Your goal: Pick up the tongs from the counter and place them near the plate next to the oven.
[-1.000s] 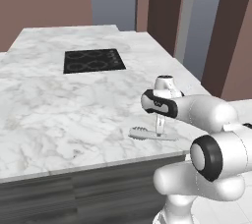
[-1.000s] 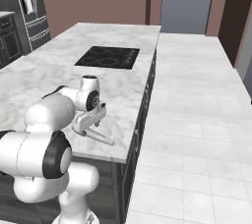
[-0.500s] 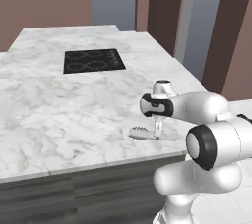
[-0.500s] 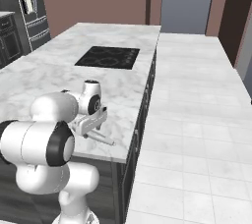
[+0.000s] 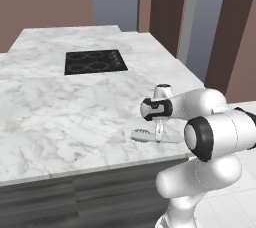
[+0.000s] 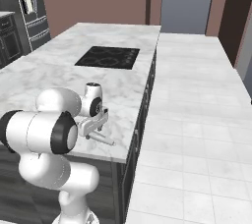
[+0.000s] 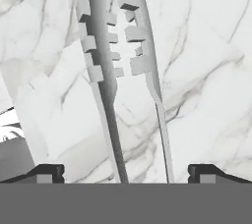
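The tongs point(image 5: 150, 136) lie flat on the marble table point(image 5: 60, 117), near its front right corner and well apart from the black cooktop point(image 5: 95, 62) set into the far half. The hand point(image 5: 159, 133) points down right over them, its dark wrist just above. From the right base camera the tongs point(image 6: 101, 138) poke out past the hand point(image 6: 93, 128) toward the table point(image 6: 64, 66) edge, with the cooktop point(image 6: 108, 57) beyond.

In the hand camera the tongs point(image 7: 115, 61) run up the middle between the two dark fingertips point(image 7: 47, 173), which stand wide apart and touch neither arm; the ridged, toothed end lies farthest from the hand.

The base views hide the middle of the tongs behind the hand. Their handle end is cut off at the bottom of the hand camera, and the tip at the top.
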Robot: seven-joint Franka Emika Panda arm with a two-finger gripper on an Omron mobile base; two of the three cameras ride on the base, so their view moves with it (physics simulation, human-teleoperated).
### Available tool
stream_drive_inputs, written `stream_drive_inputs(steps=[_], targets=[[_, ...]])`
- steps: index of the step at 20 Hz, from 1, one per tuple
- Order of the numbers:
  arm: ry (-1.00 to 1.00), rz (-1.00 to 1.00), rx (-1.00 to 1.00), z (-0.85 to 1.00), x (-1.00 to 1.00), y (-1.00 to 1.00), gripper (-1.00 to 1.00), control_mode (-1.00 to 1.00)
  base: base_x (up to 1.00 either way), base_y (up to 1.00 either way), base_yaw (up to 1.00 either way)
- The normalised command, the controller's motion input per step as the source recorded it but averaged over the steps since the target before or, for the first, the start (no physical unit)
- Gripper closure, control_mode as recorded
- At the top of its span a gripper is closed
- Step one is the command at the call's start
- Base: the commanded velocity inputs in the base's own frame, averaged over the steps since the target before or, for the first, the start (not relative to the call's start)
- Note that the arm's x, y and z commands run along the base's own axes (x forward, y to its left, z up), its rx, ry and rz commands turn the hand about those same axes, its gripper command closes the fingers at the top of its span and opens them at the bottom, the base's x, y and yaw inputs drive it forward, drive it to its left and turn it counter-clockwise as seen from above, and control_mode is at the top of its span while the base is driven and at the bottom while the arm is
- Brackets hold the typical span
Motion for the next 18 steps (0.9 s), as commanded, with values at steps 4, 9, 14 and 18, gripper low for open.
stream_drive_inputs(steps=[4, 9, 14, 18], targets=[[0.00, 0.00, 0.00, -0.22, 0.11, 0.00, -1.00, -1.00, 0.00, 0.00, 0.00], [0.00, 0.00, 0.00, -0.28, 0.06, 0.00, -1.00, -1.00, 0.00, 0.00, 0.00], [0.00, 0.00, 0.00, -0.28, 0.01, 0.00, -1.00, -1.00, 0.00, 0.00, 0.00], [0.00, 0.00, 0.00, -0.37, 0.00, 0.00, 1.00, -1.00, 0.00, 0.00, 0.00]])
